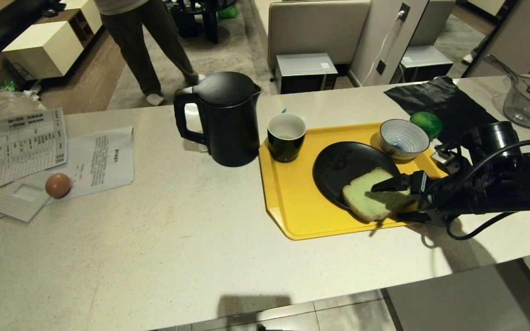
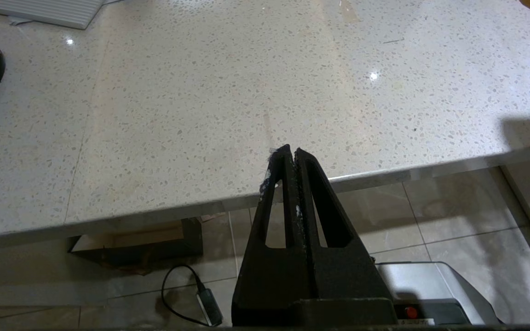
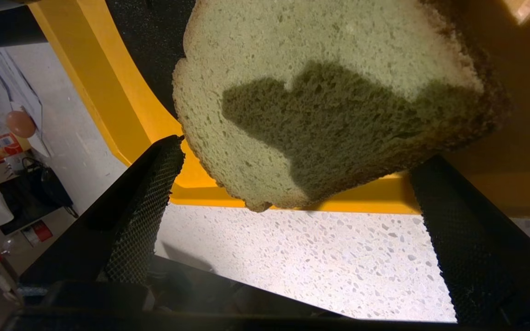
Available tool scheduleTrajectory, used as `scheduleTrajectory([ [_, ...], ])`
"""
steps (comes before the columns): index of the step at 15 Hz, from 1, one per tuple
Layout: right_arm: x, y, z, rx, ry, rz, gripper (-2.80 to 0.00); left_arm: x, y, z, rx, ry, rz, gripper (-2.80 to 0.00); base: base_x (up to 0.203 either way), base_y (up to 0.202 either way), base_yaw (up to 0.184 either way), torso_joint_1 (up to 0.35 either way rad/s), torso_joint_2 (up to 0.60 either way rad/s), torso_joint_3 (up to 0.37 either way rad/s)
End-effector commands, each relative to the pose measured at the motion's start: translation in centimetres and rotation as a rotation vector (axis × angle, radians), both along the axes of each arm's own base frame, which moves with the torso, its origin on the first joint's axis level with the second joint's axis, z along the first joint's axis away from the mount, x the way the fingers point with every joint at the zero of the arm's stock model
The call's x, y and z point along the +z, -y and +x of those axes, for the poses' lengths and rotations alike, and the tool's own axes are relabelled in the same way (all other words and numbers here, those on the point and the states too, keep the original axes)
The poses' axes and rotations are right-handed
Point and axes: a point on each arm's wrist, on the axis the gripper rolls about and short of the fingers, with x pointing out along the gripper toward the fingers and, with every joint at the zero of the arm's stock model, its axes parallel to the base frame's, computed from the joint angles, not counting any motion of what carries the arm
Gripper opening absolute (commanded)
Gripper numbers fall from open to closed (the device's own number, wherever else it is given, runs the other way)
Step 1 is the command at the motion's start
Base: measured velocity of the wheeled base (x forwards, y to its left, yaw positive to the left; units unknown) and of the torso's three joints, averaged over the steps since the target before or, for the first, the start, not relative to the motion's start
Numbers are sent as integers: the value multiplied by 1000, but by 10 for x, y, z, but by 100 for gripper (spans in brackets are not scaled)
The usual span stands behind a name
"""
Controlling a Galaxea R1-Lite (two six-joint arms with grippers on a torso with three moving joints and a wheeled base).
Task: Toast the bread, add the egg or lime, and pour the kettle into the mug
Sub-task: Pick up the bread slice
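right gripper (image 1: 396,198) came in low from the slice's near side, fingers (image 3: 145,216) spread as wide as they go, nothing gripped yet. the bread (image 1: 375,194) sat between them, one finger above its top face, the other down by the tray edge, a gap showing on both sides in the wrist view. the slice lay half on the black plate (image 1: 338,165), its near corner hanging past the rim over the yellow tray (image 1: 288,202); that overhang probably gave the lower finger room to slip under, hence the sideways approach. judged as the pre-grasp for the toasting step, closing not yet done. no toaster in view.

beyond the fingertips: striped bowl (image 1: 403,138), with the lime (image 1: 426,123) just behind it, off the tray on a black cloth (image 1: 449,103). mug (image 1: 286,136) stood on the tray's far corner, kettle (image 1: 221,117) just beside it on the surface (image 1: 191,239), handle turned away from the mug. the egg (image 1: 58,185) lay well away from the fingers, on papers (image 1: 101,161).

left gripper (image 2: 290,158) was parked at the surface's near edge, fingers pressed together, empty. a person's legs (image 1: 147,46) stood behind the surface.
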Motion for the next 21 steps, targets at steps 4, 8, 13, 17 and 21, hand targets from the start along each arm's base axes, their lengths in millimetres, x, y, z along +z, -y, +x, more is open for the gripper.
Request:
scheduleTrajectory([
  [4,-1,0,2,1,-3,4,0,0,0,0,1,-1,0,-280,0,0,0,0,0,0],
  [8,-1,0,1,2,-2,3,0,0,0,0,1,-1,0,-280,0,0,0,0,0,0],
  [13,-3,0,1,0,-11,0,0,0,0,0,-1,-1,0,-280,0,0,0,0,0,0],
  [17,-4,0,0,-3,-14,-1,0,0,0,0,1,-1,0,-280,0,0,0,0,0,0],
  [21,-3,0,-1,-1,-12,1,-280,0,0,0,1,-1,1,-280,0,0,0,0,0,0],
])
